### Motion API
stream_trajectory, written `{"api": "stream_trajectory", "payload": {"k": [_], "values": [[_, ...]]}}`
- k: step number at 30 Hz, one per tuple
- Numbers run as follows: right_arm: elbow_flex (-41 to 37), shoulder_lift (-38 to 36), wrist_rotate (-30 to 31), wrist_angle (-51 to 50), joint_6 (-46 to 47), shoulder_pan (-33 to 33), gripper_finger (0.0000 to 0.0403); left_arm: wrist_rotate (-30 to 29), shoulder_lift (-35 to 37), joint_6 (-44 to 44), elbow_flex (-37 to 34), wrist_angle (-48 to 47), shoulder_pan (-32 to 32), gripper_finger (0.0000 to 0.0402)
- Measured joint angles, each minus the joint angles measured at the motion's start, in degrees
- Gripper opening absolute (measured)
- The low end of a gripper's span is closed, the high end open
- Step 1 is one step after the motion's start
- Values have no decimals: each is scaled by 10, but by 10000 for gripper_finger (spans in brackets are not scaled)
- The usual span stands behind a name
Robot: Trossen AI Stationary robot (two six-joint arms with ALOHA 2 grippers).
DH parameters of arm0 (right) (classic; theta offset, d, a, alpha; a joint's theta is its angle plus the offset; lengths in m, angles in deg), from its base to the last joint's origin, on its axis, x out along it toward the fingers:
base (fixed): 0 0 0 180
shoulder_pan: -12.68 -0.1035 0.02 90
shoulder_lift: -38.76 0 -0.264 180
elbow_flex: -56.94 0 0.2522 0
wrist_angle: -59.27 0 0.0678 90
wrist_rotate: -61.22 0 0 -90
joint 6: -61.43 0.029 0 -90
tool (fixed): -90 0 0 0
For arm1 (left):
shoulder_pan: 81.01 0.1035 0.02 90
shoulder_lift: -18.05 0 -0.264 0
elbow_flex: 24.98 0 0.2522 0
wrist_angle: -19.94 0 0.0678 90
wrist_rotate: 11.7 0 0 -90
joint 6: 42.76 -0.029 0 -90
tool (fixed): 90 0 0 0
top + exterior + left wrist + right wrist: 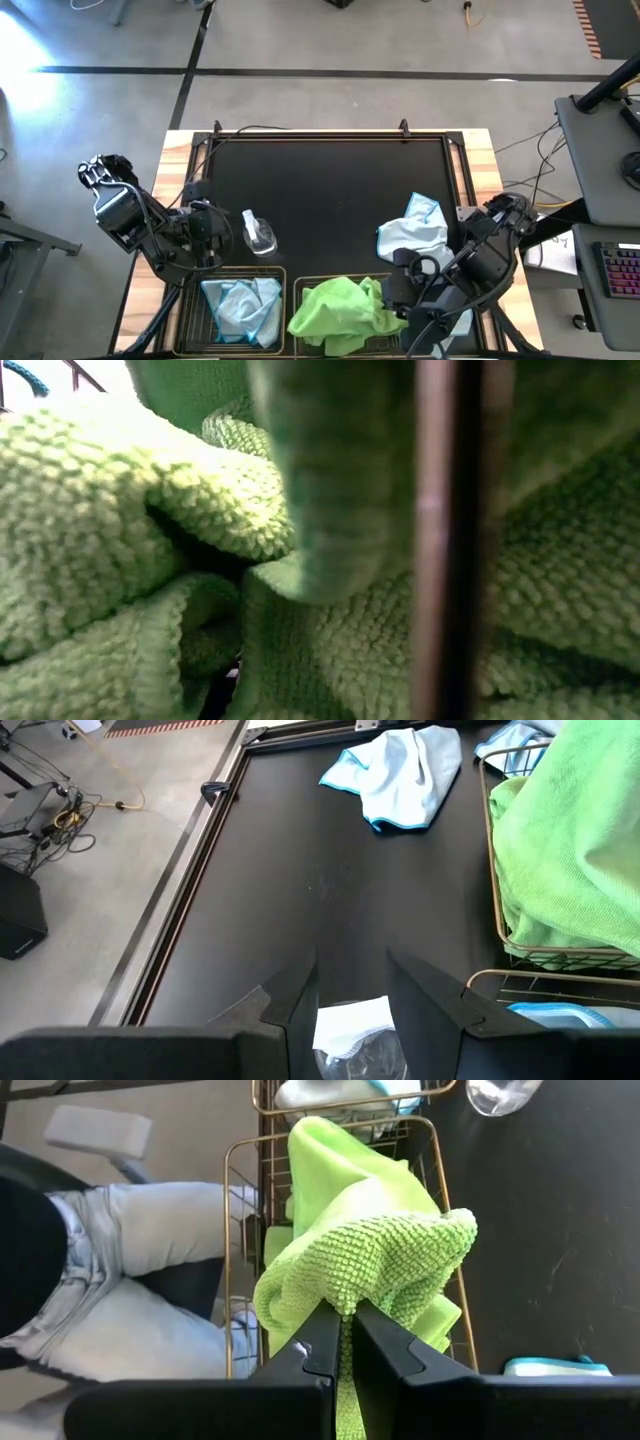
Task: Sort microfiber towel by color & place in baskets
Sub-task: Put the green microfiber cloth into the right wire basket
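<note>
My right gripper (345, 1315) is shut on a lime green towel (370, 1250) over the right basket (330, 279) at the table's near edge. More green cloth (345, 312) fills that basket and fills the low view (120, 510). The left basket (245, 271) holds pale blue towels (240, 305). One pale blue towel (415, 232) lies crumpled on the black mat, also seen in the left wrist view (400, 770). My left gripper (350, 990) is open at the table's left. A clear spray bottle (352, 1038) stands just ahead of its fingertips. My right gripper pinches a bunched fold of the green towel (345, 1295) between its two fingers; the fold looks several layers thick. The fingers come from the table's right side, slanting down. The towel's free part spreads ahead of the fingers and lies on the green cloth in the right basket.
The spray bottle (258, 235) stands on the mat just beyond the far edge of the left basket. A person's legs in jeans (130, 1280) show just beyond the table's near edge. Bare black mat (330, 190) lies toward the far side.
</note>
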Motion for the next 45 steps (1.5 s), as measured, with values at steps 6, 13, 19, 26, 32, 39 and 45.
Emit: {"api": "stream_trajectory", "payload": {"k": [6, 13, 19, 26, 32, 39, 45], "values": [[0, 0, -3, 0, 0, 0, 13, 0, 0, 0, 0, 3, 0, 103], [0, 0, -3, 0, -2, 0, 13, 0, 0, 0, 0, 5, 0, 103], [0, 0, -4, 0, 16, 0, 13, 0, 0, 0, 0, 7, 0, 103], [0, 0, -1, 0, 37, 0, 13, 0, 0, 0, 0, 10, 0, 103], [0, 0, -3, 0, 39, 0, 13, 0, 0, 2, 0, 12, 0, 103], [-2, 7, 0, 1, 9, 0, 13, 0, 0, 14, 0, 13, 0, 103], [-2, 21, -2, 13, -74, 0, 13, 0, 0, 18, 0, 18, 0, 103]]}}
